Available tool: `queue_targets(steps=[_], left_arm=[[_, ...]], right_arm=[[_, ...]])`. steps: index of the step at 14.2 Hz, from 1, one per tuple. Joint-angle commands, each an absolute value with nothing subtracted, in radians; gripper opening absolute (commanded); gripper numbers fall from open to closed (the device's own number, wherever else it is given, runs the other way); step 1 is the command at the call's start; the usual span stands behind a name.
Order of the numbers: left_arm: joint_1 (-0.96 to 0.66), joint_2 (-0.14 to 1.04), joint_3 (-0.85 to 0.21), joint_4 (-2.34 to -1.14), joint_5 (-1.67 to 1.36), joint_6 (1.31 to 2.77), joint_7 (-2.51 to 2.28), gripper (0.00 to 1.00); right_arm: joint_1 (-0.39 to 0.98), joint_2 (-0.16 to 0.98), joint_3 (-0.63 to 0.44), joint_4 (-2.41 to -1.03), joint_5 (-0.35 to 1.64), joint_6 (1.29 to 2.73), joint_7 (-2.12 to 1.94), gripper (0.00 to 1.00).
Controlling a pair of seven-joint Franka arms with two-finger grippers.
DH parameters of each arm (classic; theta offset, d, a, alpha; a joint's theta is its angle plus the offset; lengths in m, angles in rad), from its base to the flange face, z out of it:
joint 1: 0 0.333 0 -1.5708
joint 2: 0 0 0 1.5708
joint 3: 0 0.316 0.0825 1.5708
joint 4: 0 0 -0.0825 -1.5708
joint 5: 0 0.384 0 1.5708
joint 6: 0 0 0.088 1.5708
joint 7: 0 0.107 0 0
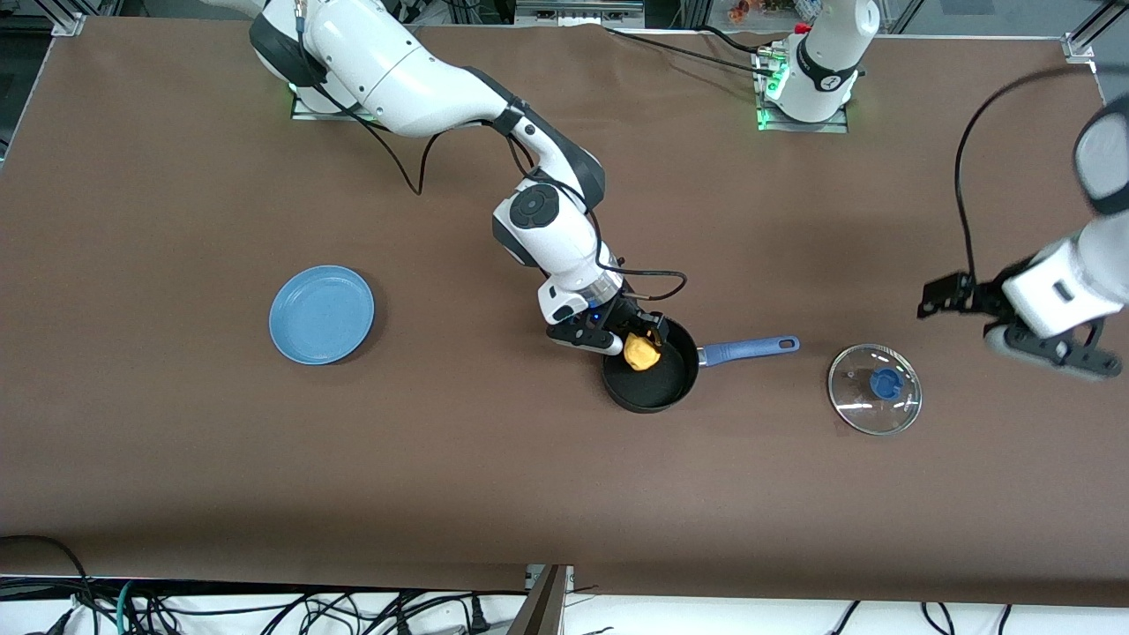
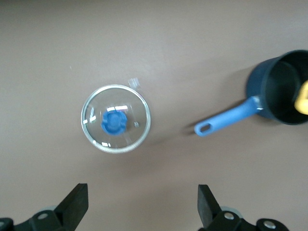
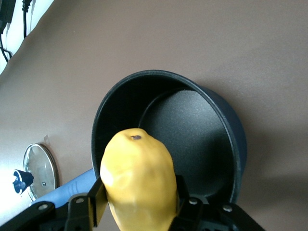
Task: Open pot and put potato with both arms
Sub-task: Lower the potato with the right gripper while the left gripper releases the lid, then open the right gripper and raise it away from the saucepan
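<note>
Right gripper (image 3: 137, 204) clenched potato (image 3: 138, 178) over the pot (image 3: 211, 139); left wrist view alone showed left gripper (image 2: 143, 206) spread above lid (image 2: 115, 118)

White arms (image 1: 397, 62), dark grey joints

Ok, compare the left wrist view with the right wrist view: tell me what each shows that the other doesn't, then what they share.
Only the left wrist view: the open left gripper over bare table beside the lid, and the pot's blue handle along its full length.

Only the right wrist view: the right gripper shut on the potato, held over the pot's mouth, and the pot's empty black floor.

Both: the pot, open; the glass lid lying flat on the table, knob up, apart from the pot; part of the potato.
</note>
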State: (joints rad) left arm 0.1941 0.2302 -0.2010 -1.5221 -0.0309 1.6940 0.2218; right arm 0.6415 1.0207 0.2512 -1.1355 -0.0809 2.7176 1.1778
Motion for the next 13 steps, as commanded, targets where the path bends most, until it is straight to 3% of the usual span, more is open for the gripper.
queue_targets(steps=[1, 4, 8, 13], left_arm=[[0.195, 0.175, -0.230, -1.470, -0.005, 1.568, 0.106, 1.00], [0.181, 0.103, -0.267, -1.486, -0.002, 1.528, -0.033, 1.00], [0.042, 0.068, -0.210, -1.525, 0.054, 1.506, -0.150, 1.00], [-0.143, -0.012, -0.006, -1.687, 0.051, 1.597, -0.152, 1.00]], right_arm=[[0.661, 1.046, 0.249, -1.091, -0.080, 2.721, 1.198, 1.00], [0.667, 1.026, 0.250, -1.091, -0.080, 2.607, 1.193, 1.00], [0.631, 0.954, 0.247, -1.048, -0.086, 2.384, 1.143, 1.00], [0.493, 0.795, 0.247, -1.077, -0.078, 1.987, 0.835, 1.00]])
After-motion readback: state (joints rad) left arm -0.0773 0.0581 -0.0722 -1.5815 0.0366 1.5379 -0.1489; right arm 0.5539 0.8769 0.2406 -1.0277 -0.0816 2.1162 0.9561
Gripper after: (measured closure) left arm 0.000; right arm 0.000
